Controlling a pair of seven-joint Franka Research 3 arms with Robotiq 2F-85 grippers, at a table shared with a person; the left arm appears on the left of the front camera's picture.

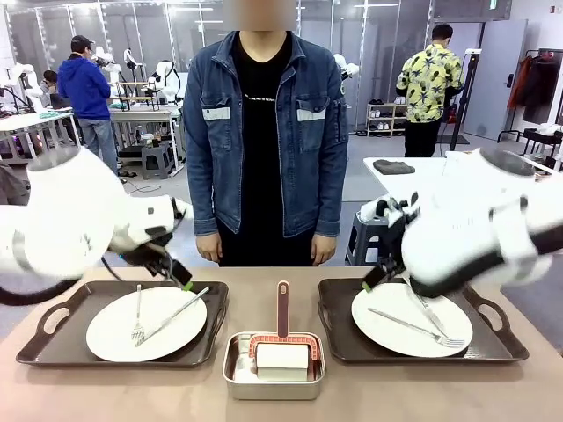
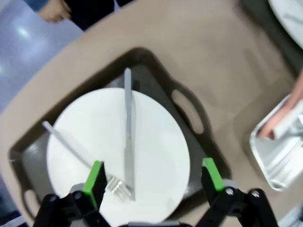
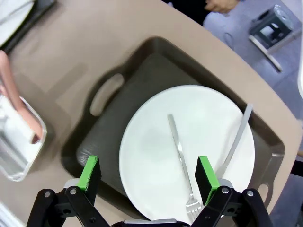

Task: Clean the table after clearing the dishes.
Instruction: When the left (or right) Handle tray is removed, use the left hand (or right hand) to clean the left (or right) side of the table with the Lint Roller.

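Two white plates lie on dark brown handled trays on the tan table (image 1: 369, 400). The left plate (image 1: 145, 323) (image 2: 142, 156) carries a fork (image 2: 75, 151) and a knife (image 2: 128, 132). My left gripper (image 1: 179, 276) (image 2: 152, 178) hovers above its far edge, open and holding nothing. The right plate (image 1: 411, 319) (image 3: 156, 151) also holds a fork (image 3: 180, 151) and a knife (image 3: 234, 146). Over its far-left rim my right gripper (image 1: 371, 280) (image 3: 147, 173) hangs open, nothing between its fingers.
A shiny steel pan (image 1: 234, 376) (image 2: 279, 156) (image 3: 16, 146) sits at the front centre between the trays (image 1: 53, 338) (image 1: 506, 338), holding a pink-handled tool and a white block. A person in a denim jacket (image 1: 264, 132) stands at the far edge, hands down.
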